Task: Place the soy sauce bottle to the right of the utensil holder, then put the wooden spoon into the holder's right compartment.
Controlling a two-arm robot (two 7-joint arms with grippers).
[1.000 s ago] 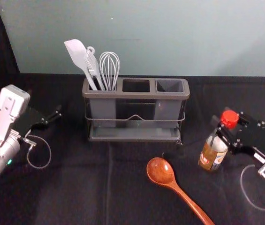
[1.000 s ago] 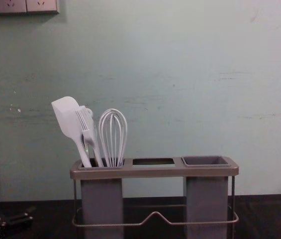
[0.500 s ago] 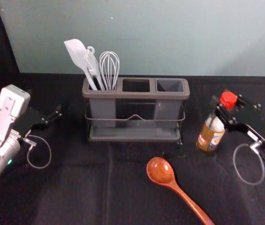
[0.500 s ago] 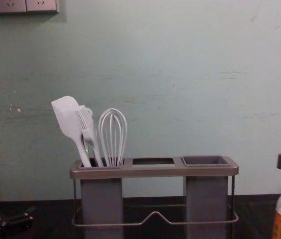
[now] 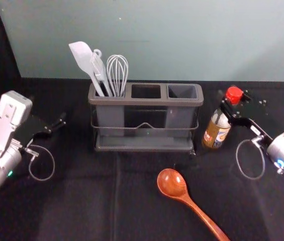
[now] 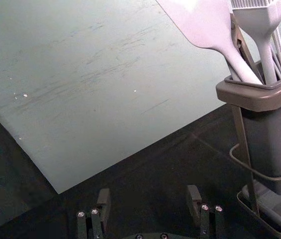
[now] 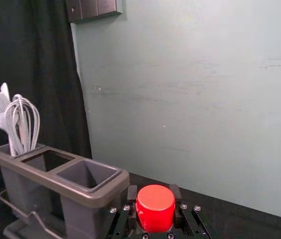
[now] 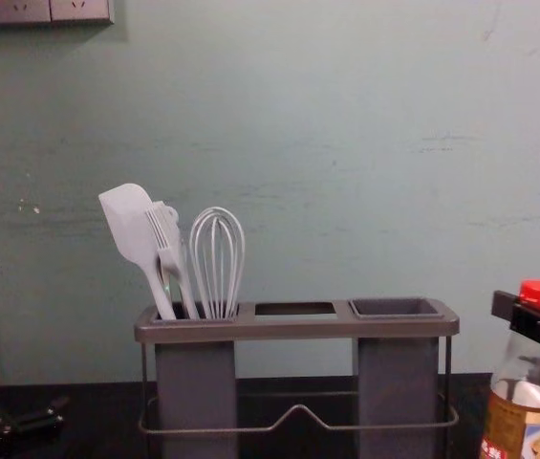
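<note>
The bottle carries a brown-gold label with a white and blue panel, and at its lower left there are some pale characters on red; they are too small for me to read, so I cannot tell the brand. The right gripper, at the right side of the table, is pinching this bottle at the neck and the lower part of its red cap, so its fingers cover a part there. The bottle is just to the right of the holder, with a narrow gap between them; I cannot tell if its bottom touches the table. In the left compartment of the holder stand a spatula, a brush and a whisk. The right compartment is open to above. The spoon lies in front of the holder, its bowl towards it and its handle going to the near right. The left gripper is parked at the left, its fingers spread. A socket panel is on the wall.
</note>
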